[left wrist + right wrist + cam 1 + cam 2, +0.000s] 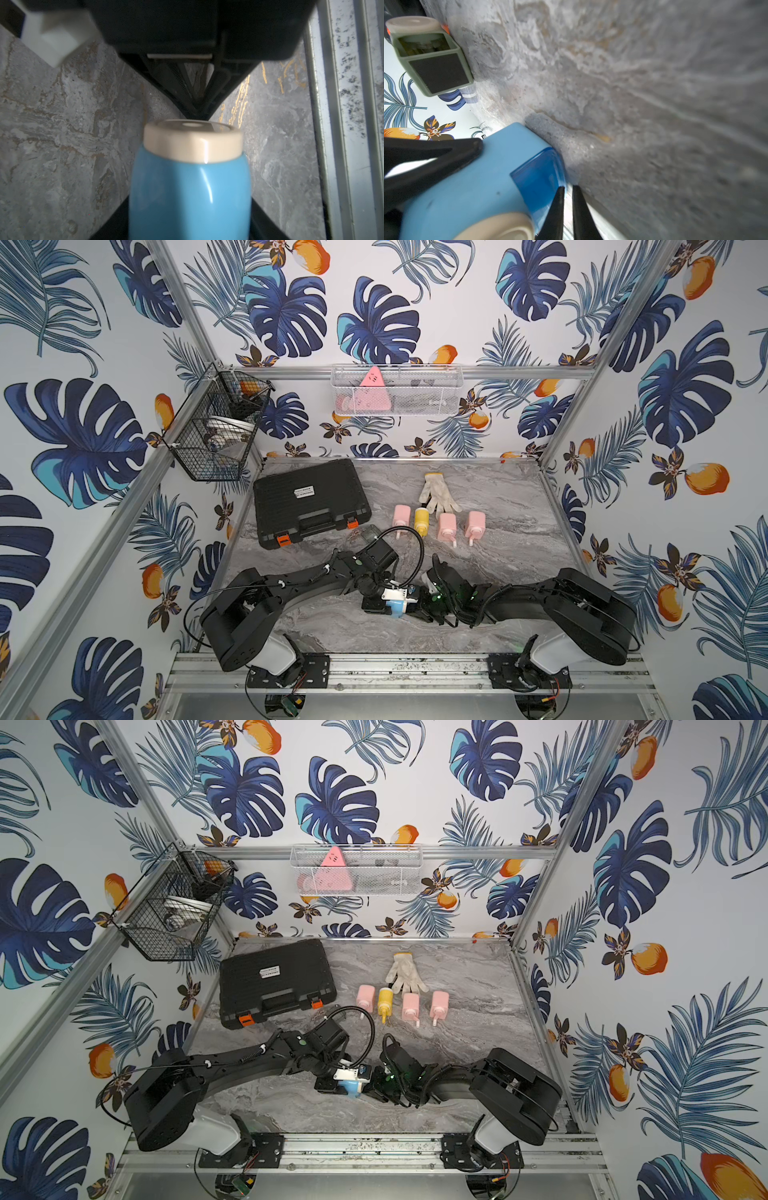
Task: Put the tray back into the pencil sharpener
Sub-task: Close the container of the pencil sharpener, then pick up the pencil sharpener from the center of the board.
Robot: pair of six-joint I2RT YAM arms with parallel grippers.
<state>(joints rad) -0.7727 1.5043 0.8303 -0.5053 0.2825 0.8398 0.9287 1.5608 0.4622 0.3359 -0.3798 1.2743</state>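
Sharpener (190,187) is gripped by left gripper (380,605) at table (498,497) front; tray (537,182) looks seated in its corner. Jaws of right gripper (568,190) are narrow at tray's edge; a pinch cannot be confirmed. Risk: tray could be dragged out or cocked if snagged on retraction. Counted: two sharpeners, one tray, three pink bottles (447,526), one yellow bottle (421,520), one glove (436,491), one case (309,502).

Left arm (291,587) and right arm (519,599) reach low and inward. Left end effector (391,602): jaws apart. Right end effector (568,188): 2 fingers nearly touching.
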